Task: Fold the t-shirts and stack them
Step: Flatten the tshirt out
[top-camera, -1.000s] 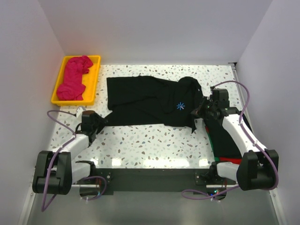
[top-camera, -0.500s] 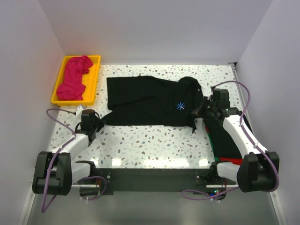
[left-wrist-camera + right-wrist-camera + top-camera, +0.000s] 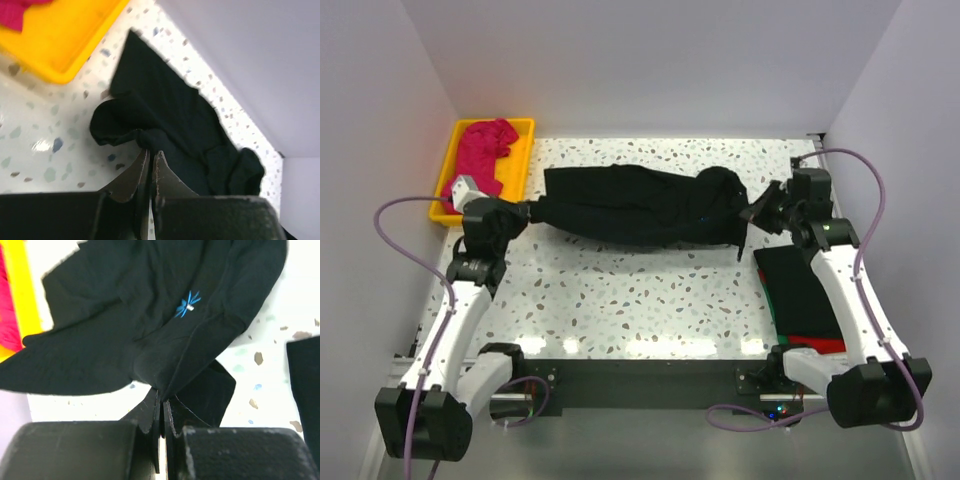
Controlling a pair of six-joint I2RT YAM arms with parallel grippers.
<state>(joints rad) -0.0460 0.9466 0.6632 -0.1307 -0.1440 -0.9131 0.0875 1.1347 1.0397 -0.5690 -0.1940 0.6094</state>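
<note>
A large black t-shirt [image 3: 640,205] hangs stretched between both grippers above the speckled table. My left gripper [image 3: 525,212] is shut on its left edge, and the cloth bunches at the fingertips [image 3: 152,152]. My right gripper [image 3: 752,215] is shut on the right edge, with the fabric [image 3: 150,315] and its small blue logo [image 3: 187,304] draped in front of the jaws [image 3: 162,400]. A magenta-pink t-shirt [image 3: 480,160] lies crumpled in the yellow tray [image 3: 525,150]. Folded black and red shirts [image 3: 805,300] are stacked at the right.
The yellow tray [image 3: 55,45] sits at the back left against the wall. White walls close in the table on three sides. The arm bases and a black rail [image 3: 640,375] run along the near edge.
The left gripper closed on the shirt's left edge. Both arms then rose and moved back, lifting the black shirt off the table and stretching it into a narrow band.
</note>
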